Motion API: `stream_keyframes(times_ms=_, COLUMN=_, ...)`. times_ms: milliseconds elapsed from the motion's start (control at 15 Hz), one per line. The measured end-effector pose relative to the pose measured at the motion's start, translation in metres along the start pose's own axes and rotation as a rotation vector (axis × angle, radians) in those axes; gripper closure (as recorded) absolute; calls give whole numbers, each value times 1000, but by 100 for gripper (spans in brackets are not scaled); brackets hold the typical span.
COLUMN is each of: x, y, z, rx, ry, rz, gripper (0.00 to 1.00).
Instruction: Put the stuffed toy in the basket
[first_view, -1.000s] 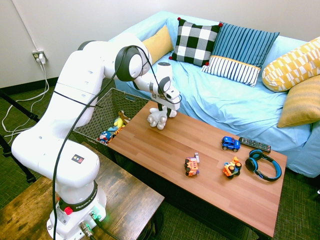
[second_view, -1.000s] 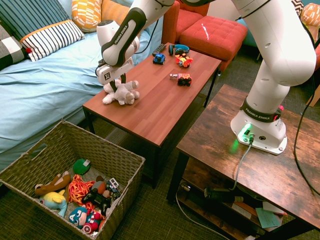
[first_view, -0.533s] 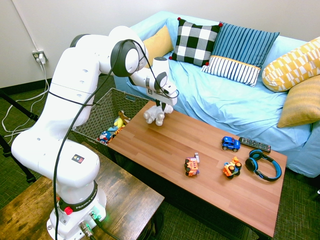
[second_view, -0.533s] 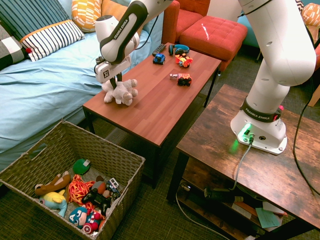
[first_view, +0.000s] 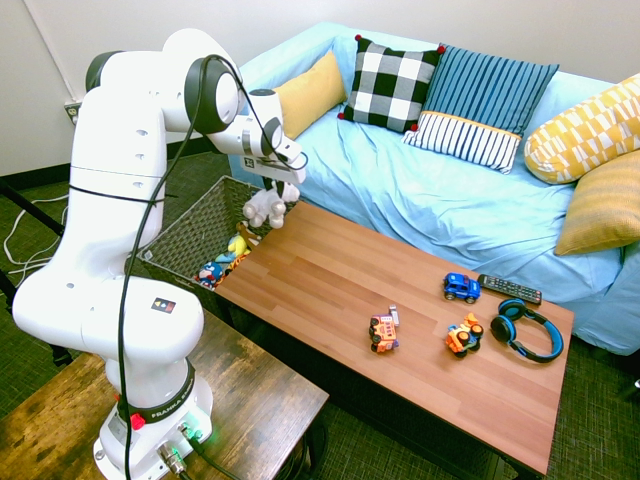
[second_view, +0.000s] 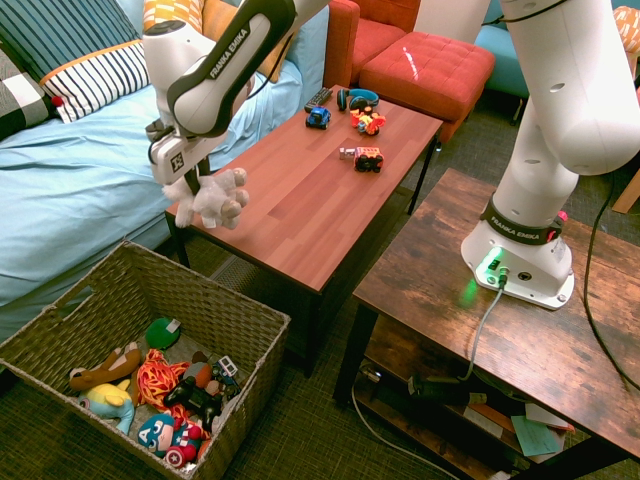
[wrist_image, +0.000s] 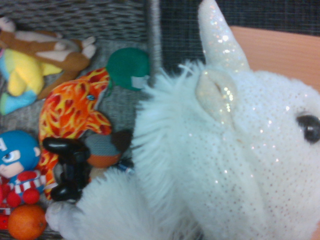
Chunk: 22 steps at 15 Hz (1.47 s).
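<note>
Inside the basket (second_view: 255, 345), assorted colourful toys (second_view: 160, 378)

- First exterior: high, facing sofa (first_view: 400, 185)
- Second exterior: high, from basket (second_view: 215, 305) end, along coffee table (second_view: 300, 215)
- Wrist: close, looking into basket
- Exteriors share coffee table, basket

wall (first_view: 270, 15): standing plain and pale behind the sofa | sofa (first_view: 400, 170): wearing a light blue cover, holding patterned cushions (first_view: 390, 85) | floor (first_view: 30, 240): showing dark carpet | coffee table (first_view: 330, 290): standing alongside the sofa | red armchair (second_view: 372, 30): standing beside a red ottoman (second_view: 425, 75)
</note>
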<state>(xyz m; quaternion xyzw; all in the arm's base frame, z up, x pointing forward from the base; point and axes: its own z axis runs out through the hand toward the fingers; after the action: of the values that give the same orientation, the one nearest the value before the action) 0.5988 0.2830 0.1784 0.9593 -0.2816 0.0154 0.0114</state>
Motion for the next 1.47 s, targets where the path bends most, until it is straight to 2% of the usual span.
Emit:
stream_keyframes(times_ms=267, x=-50, y=-61, z=47, rx=-38, ry=-15, rz=-91, gripper=100)
stream_keyframes(times_ms=467, x=-72, y=-90, z=88, rx=-55, ry=-17, rz=-136, gripper=100)
stream_keyframes(times_ms=533, x=-73, y=-95, z=100, rx=-60, ry=-19, rz=-140, gripper=0)
stream_keyframes(times_ms=800, x=-72, y=-109, z=123, rx=-65, ry=-16, rz=-142, gripper=0)
stream_keyframes(times_ms=1467, x=-73, y=-121, z=123, rx=-59, ry=11, rz=-102, gripper=0)
